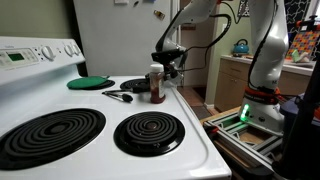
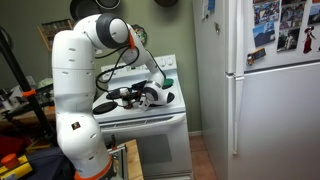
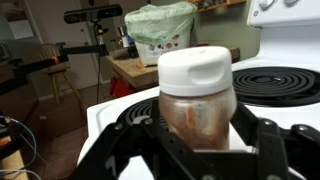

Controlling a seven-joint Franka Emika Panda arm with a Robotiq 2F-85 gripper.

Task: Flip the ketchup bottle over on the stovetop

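The ketchup bottle [image 1: 156,86] stands upright on the white stovetop [image 1: 200,140], whitish cap up, near the back right burner. In the wrist view the bottle [image 3: 196,100] fills the middle, with dark red contents under the white cap. My gripper [image 3: 196,148] has a black finger against each side of the bottle's body and is opening. In an exterior view the gripper [image 1: 167,64] reaches in level from the right. In an exterior view the gripper [image 2: 150,96] is over the stovetop [image 2: 150,110], and the bottle is small but visible.
A flat green disc [image 1: 90,82] and a dark spoon-like utensil [image 1: 118,96] lie left of the bottle. Two coil burners [image 1: 150,131] [image 1: 50,134] sit at the front. A white fridge [image 2: 270,100] stands beside the range. A counter holding a bag [image 3: 160,40] is beyond.
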